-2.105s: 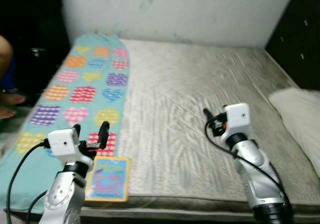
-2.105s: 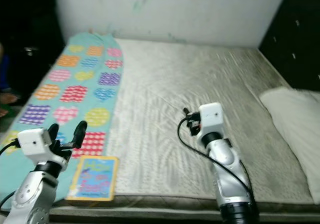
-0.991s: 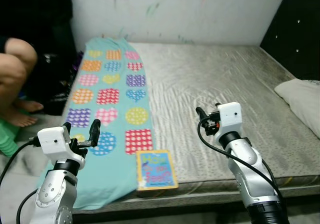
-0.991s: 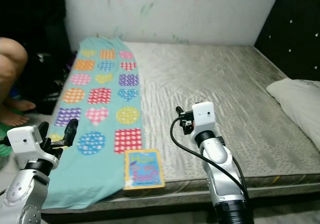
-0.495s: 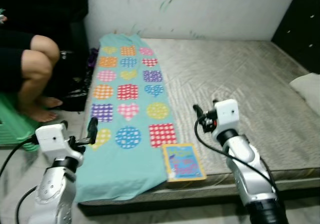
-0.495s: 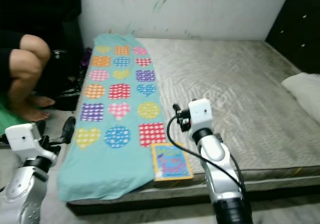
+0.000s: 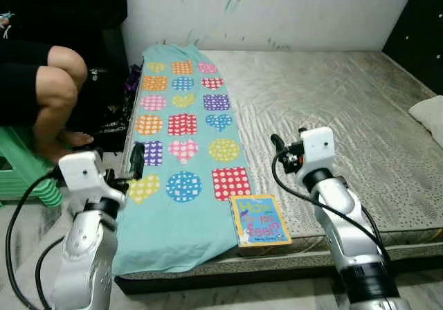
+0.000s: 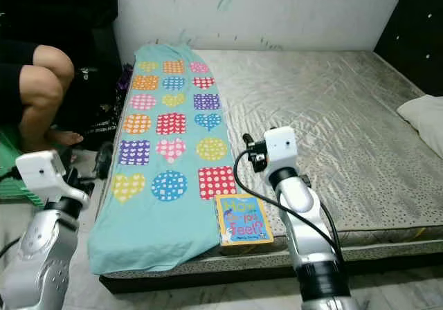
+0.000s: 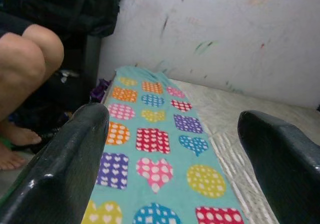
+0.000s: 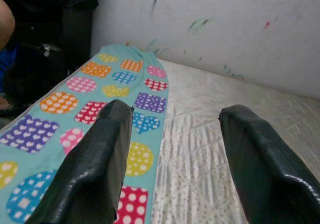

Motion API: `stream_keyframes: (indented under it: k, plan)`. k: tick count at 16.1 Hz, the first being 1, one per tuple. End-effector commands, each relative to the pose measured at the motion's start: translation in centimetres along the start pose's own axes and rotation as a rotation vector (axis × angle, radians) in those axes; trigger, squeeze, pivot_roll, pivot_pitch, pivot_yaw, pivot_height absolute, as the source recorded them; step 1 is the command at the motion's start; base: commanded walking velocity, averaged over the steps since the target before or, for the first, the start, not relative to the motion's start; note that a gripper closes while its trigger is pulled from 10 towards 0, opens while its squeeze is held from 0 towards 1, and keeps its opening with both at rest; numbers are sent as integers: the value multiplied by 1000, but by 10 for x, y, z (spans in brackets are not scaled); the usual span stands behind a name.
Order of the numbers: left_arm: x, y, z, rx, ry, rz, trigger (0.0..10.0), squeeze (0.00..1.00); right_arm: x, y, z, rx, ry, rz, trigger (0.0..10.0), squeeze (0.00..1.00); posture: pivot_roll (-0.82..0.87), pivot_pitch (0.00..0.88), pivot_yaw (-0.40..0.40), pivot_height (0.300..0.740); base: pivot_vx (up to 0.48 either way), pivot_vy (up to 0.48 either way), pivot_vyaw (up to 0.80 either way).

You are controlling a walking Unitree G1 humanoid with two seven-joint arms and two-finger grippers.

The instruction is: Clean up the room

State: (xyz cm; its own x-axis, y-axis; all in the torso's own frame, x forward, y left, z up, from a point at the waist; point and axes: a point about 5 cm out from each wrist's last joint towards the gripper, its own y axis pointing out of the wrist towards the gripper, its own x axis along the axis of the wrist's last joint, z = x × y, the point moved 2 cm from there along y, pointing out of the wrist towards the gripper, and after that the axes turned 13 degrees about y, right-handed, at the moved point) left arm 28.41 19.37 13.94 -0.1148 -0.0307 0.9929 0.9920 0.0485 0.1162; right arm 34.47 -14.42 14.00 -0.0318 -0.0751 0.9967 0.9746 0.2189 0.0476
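Standing at the side of the bed, nothing picked up yet.

I've got the bed (image 7: 332, 109) ahead of me, bare grey mattress, with a teal blanket (image 7: 181, 126) of coloured hearts and spots along its left edge, hanging over the side. A white pillow (image 7: 429, 113) sits far right. A person's knee (image 7: 59, 81) is near the blanket's left, seated by a green stool (image 7: 21, 168). The book (image 7: 259, 220) lies at the mattress's near edge, touching the blanket's corner, between my arms. My left gripper (image 9: 175, 169) hovers off the bed's left side with jaws wide apart; my right gripper (image 10: 172, 154) hangs over the mattress to the right of the book, jaws apart too, both empty. My worry: reaching for the book could nudge it off the edge, or swinging the left arm could brush the person.
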Motion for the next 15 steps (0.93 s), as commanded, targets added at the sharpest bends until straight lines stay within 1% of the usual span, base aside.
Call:
stream_keyframes:
  k: [1, 3, 6, 11, 15]
  plan:
    - [-1, 2, -3, -5, 11, 6, 10000, 0, 6, 4, -1, -5, 0, -24, 10000, 0, -35, 0, -32, 740, 0, 0, 0]
    - [2, 6, -6, -17, 14, -9, 10000, 0, 8, 8, -2, -5, -3, -32, 10000, 0, -34, 0, -37, 740, 0, 0, 0]
    - [1, 9, -5, -19, 17, -12, 10000, 0, 9, 11, -3, -2, -11, -38, 10000, 0, -31, 0, -41, 740, 0, 0, 0]
    - [0, 10, -5, -31, 22, -14, 10000, 0, 9, 13, -4, 0, -24, -43, 10000, 0, -33, 0, -39, 740, 0, -301, 0]
    - [-2, 10, -6, -37, 16, -10, 10000, 0, 8, 11, -11, -12, -38, -42, 10000, 0, -42, 0, -34, 740, 0, -314, 0]
